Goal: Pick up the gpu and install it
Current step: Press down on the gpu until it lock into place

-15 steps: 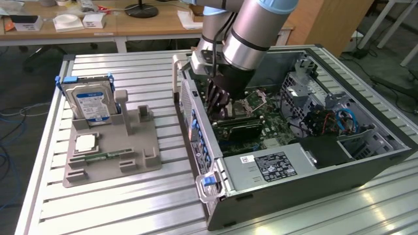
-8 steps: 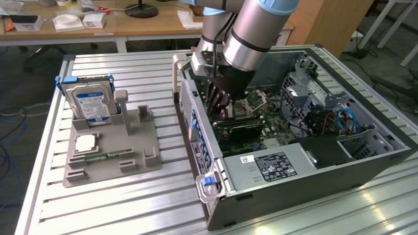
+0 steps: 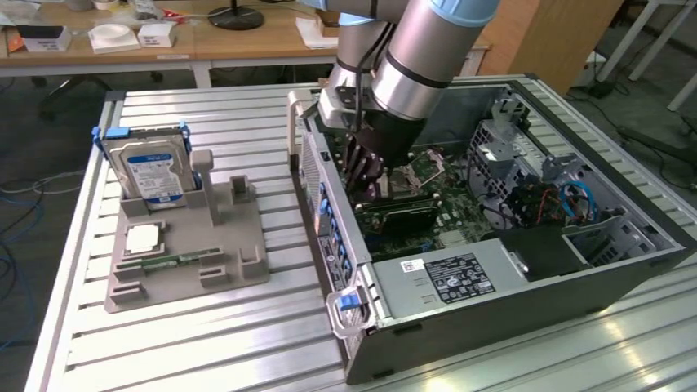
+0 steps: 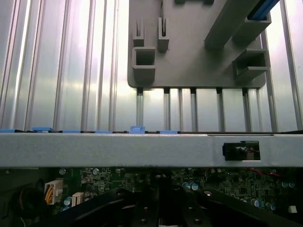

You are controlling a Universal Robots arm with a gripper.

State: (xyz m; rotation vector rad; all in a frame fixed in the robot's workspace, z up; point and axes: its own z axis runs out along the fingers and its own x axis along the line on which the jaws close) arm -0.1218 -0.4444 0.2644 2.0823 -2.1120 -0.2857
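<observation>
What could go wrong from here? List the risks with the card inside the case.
1. The shut gripper is down inside the computer case, with the gpu just beneath it. If the card sits askew on the motherboard, pressing may bend it or miss the slot.
2. The fingers work close beside the case's side wall, so a sideways move could strike it.

A ribbed aluminium work table (image 3: 218,327) reflects bright overhead light along its slats. Beyond it stands a wooden desk (image 3: 250,45) carrying small white boxes (image 3: 114,37) and a black lamp base (image 3: 237,16). Grey floor (image 3: 33,122) with loose cables (image 3: 16,196) lies beside the table.
</observation>
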